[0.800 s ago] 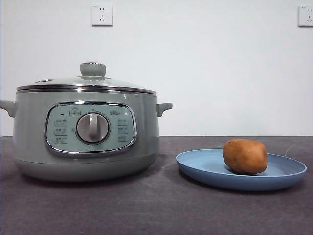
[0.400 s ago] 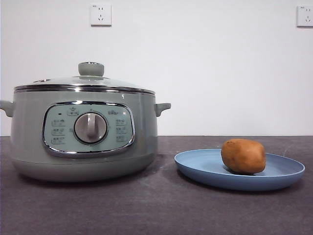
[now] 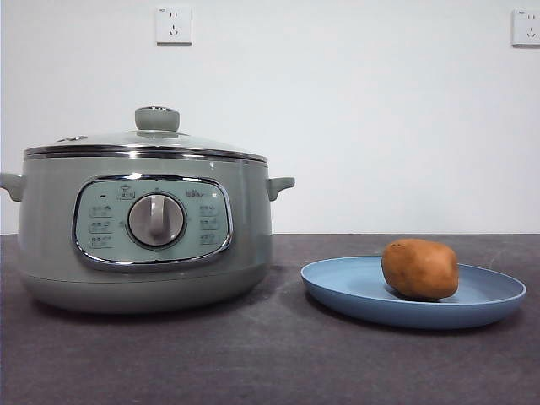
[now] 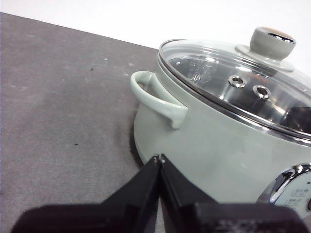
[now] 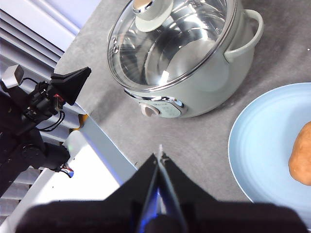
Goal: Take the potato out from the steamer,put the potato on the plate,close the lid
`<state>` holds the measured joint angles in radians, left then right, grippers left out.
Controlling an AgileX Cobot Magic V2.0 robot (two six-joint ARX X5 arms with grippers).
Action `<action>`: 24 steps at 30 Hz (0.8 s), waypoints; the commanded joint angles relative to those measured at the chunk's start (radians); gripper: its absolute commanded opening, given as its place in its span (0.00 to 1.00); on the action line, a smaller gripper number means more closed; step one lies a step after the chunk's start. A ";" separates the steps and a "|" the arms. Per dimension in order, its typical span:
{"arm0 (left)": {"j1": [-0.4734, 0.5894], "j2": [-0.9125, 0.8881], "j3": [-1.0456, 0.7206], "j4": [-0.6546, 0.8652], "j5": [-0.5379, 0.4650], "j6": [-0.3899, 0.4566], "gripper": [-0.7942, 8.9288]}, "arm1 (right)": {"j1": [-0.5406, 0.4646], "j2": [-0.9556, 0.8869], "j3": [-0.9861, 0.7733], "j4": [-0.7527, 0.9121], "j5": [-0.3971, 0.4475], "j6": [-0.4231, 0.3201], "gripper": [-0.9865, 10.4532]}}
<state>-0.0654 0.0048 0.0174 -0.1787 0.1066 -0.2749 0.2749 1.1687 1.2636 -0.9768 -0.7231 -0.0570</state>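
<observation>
Nothing moved; potato (image 3: 420,268) on plate (image 3: 354,291).

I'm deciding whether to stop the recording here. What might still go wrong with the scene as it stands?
Little looks risky. The potato sits roughly at the centre of the plate, and being rounded it might roll if the table is bumped. The left claw, shut, hangs close beside the steamer wall under its handle, so a careless retreat might nudge the pot. The lid looks seated.

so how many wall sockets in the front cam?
2. One wall socket is on the wall above the steamer; the other is at the top right corner, above the plate. None visibly hidden.
</observation>
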 commanded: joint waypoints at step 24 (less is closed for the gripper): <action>0.003 -0.003 -0.013 0.000 -0.001 -0.007 0.08 | -0.009 -0.018 -0.002 0.000 0.082 -0.008 0.09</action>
<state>-0.0654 0.0048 0.0174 -0.1787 0.1066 -0.2749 0.2680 1.1610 1.2636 -0.9794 -0.6533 -0.0574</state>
